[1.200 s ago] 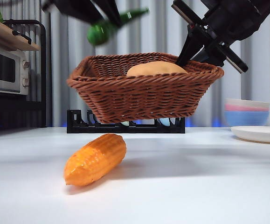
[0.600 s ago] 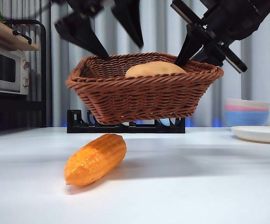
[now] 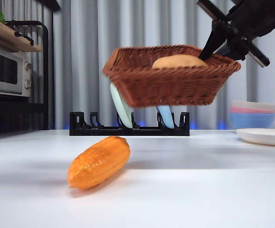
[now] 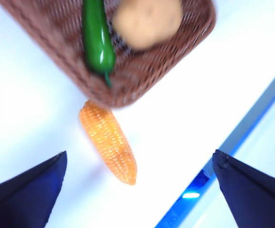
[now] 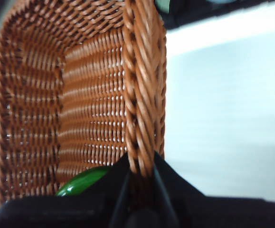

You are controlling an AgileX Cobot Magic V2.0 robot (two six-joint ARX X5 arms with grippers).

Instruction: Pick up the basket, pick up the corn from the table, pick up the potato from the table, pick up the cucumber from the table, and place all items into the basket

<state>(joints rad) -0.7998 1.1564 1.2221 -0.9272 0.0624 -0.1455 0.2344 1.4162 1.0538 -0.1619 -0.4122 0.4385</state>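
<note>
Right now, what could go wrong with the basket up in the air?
The right pincer pinches only the rim of the basket, so the tilted basket could slip or tip, spilling the potato and cucumber. The corn lies on the table; the open left pincer might nudge it rolling.

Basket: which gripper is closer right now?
Right. The right gripper is clamped on the basket rim, holding it above the table. The left gripper is open, up above the corn and clear of the basket.
</note>
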